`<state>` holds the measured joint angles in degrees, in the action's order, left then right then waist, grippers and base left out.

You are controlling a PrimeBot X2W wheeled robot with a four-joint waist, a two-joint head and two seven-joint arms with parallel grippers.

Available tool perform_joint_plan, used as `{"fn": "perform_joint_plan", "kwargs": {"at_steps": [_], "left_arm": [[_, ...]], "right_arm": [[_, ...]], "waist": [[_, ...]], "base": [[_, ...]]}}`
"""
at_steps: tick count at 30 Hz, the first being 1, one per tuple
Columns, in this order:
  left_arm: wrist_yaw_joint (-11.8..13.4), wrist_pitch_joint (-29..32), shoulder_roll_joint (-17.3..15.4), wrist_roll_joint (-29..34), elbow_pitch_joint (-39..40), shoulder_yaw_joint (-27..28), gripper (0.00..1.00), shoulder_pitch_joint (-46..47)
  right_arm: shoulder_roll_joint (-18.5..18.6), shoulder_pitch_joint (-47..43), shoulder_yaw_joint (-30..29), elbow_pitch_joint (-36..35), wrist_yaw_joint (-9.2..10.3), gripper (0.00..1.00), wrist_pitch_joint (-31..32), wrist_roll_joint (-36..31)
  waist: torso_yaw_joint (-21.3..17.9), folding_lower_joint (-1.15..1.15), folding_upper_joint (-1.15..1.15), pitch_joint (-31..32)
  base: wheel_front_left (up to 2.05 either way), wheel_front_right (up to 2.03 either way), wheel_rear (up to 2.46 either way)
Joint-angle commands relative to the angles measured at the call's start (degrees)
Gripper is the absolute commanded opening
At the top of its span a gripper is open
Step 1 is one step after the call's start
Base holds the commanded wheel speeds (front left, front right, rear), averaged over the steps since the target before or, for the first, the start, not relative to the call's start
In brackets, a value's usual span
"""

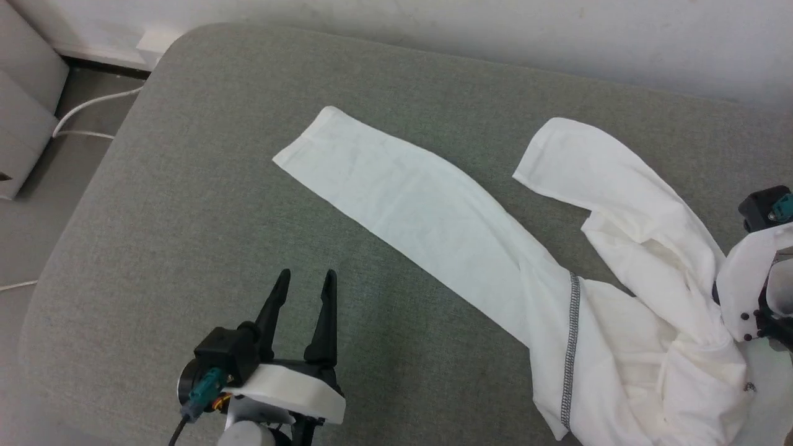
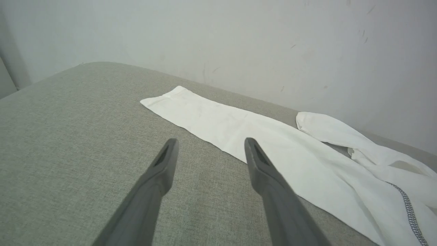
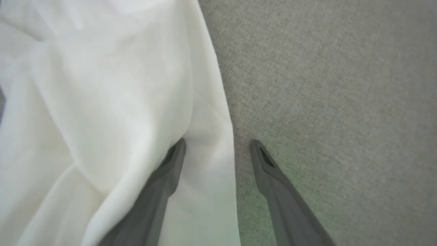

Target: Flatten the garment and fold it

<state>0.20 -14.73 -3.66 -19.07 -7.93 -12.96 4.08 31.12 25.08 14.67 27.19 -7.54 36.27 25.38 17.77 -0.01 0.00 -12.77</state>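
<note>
The white long-sleeved garment [image 1: 545, 291] lies crumpled at the near right of the grey padded surface [image 1: 186, 217], one sleeve spread flat diagonally toward the far left, the other bent beside it, dark zigzag stitching along a seam.

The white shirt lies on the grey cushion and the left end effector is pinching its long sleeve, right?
No. The left end effector is open and holds nothing, over bare grey cushion beside the sleeve; the left wrist view shows it. The white shirt does lie there.
</note>
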Motion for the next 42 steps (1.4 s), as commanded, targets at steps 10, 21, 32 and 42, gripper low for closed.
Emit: {"fn": "perform_joint_plan", "kwargs": {"at_steps": [10, 21, 32, 42], "left_arm": [[-1.14, -0.27, 0.66, 2.18, -1.03, 1.86, 1.0, 0.29], [-2.42, -0.27, 0.74, 3.09, -2.47, 3.68, 1.0, -1.09], [-2.95, -0.27, 0.77, 3.28, -3.38, 4.27, 1.0, -0.79], [-3.95, 0.98, 0.78, -0.25, -6.24, 1.83, 1.0, -0.49]], "right_arm": [[-0.49, 0.48, 1.08, 7.3, 0.05, 0.0, -10.71, 0.43], [-0.97, -4.53, -17.23, 8.1, 0.05, 0.0, -18.96, -8.57], [-10.27, -18.77, -40.48, 3.61, 0.05, 0.0, -15.74, -20.47], [-19.63, -18.96, -36.61, -8.48, 0.05, 1.0, -27.78, -18.73]], "waist": [[-3.23, 0.01, 0.0, 1.9], [-13.56, 0.01, 0.0, 7.52], [-18.38, 0.01, 0.0, 7.84], [-18.95, 0.01, 0.0, 7.5]], "base": [[0.0, 0.0, 0.0], [0.0, 0.0, 0.0], [0.0, 0.0, 0.0], [0.0, 0.0, 0.0]]}}
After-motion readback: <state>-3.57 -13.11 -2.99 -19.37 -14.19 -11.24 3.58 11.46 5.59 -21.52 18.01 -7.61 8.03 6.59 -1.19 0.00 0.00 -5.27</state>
